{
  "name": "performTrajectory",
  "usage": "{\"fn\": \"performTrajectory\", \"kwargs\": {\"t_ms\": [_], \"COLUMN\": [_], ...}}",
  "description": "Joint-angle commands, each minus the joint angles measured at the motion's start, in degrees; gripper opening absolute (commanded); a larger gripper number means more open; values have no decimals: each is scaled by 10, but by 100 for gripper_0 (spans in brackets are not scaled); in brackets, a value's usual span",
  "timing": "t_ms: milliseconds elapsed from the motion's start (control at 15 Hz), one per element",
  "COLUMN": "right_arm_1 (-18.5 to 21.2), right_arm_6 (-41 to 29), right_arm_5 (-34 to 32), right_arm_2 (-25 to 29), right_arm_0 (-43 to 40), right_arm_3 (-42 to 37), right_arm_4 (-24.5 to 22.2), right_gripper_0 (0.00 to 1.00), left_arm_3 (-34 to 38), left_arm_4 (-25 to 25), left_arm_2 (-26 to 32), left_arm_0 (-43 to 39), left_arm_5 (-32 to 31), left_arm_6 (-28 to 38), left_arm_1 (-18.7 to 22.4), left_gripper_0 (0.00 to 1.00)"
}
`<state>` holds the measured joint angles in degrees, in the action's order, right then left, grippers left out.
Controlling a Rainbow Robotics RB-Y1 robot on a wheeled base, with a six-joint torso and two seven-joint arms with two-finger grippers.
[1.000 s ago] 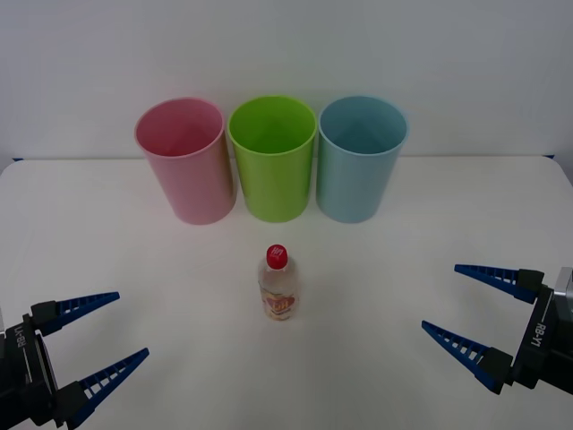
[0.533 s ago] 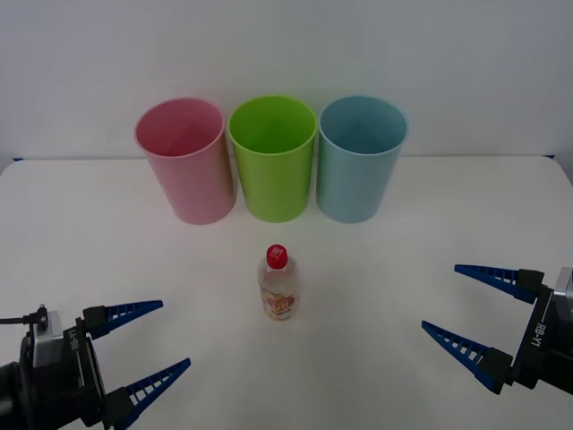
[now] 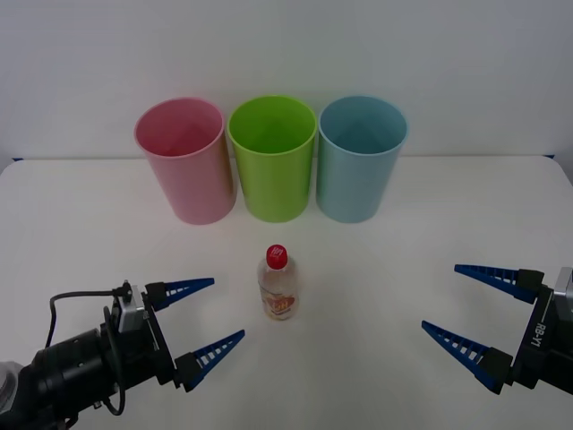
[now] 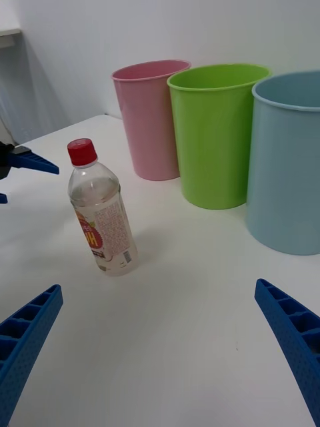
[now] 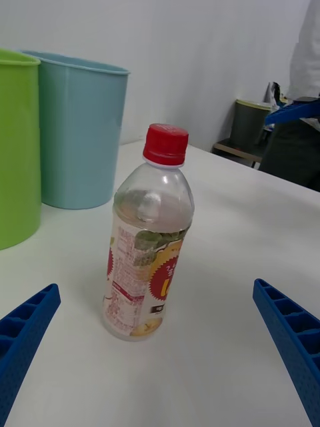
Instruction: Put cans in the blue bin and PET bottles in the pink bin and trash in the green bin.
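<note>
The clear plastic bottle, red-capped with a yellow-and-red label, stands upright on the smooth white table, just ahead of the left gripper, whose ribbed blue jaws gape wide apart. The right gripper sits well off to the bottle's other side, jaws likewise spread. Beyond stand three tapered, round-rimmed plastic bins: the pink bin, the green bin, the blue bin.

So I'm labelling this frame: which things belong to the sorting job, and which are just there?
Job:
PET bottle, upright
pink bin
green bin
blue bin
left gripper, jaws open, beside the bottle
right gripper, jaws open

Just there:
white table
</note>
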<state>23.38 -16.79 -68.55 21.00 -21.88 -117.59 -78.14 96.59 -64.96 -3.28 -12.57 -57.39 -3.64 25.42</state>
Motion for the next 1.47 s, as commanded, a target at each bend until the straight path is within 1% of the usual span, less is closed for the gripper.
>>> {"fn": "performTrajectory", "kwargs": {"t_ms": [67, 200, 267, 400, 533, 867, 1200, 1267, 1333, 1467], "right_arm_1": [0, 0, 0, 0, 0, 0, 0, 0, 0, 0], "right_arm_6": [0, 0, 0, 0, 0, 0, 0, 0, 0, 0], "right_arm_5": [0, 0, 0, 0, 0, 0, 0, 0, 0, 0], "right_arm_2": [0, 0, 0, 0, 0, 0, 0, 0, 0, 0], "right_arm_0": [0, 0, 0, 0, 0, 0, 0, 0, 0, 0], "right_arm_3": [0, 0, 0, 0, 0, 0, 0, 0, 0, 0], "right_arm_4": [0, 0, 0, 0, 0, 0, 0, 0, 0, 0], "right_gripper_0": [100, 100, 100, 100, 100, 100, 100, 100, 100, 100], "left_arm_3": [-6, -18, -32, -70, -92, -99, -110, -110, -110, -110], "left_arm_4": [-11, -24, -39, -65, -86, -76, -76, -76, -77, -83], "left_arm_2": [-45, -70, -74, -74, -79, -121, -123, -123, -123, -123], "left_arm_0": [24, 47, 58, 84, 101, 126, 138, 138, 137, 137], "left_arm_5": [47, 91, 100, 102, 105, 132, 148, 148, 148, 147], "left_arm_6": [-10, -17, -19, -18, -16, -8, -10, -10, -10, -16], "left_arm_1": [-3, -19, -32, -58, -75, -78, -80, -79, -79, -79], "left_gripper_0": [100, 100, 100, 100, 100, 100, 100, 93, 79, 38]}}
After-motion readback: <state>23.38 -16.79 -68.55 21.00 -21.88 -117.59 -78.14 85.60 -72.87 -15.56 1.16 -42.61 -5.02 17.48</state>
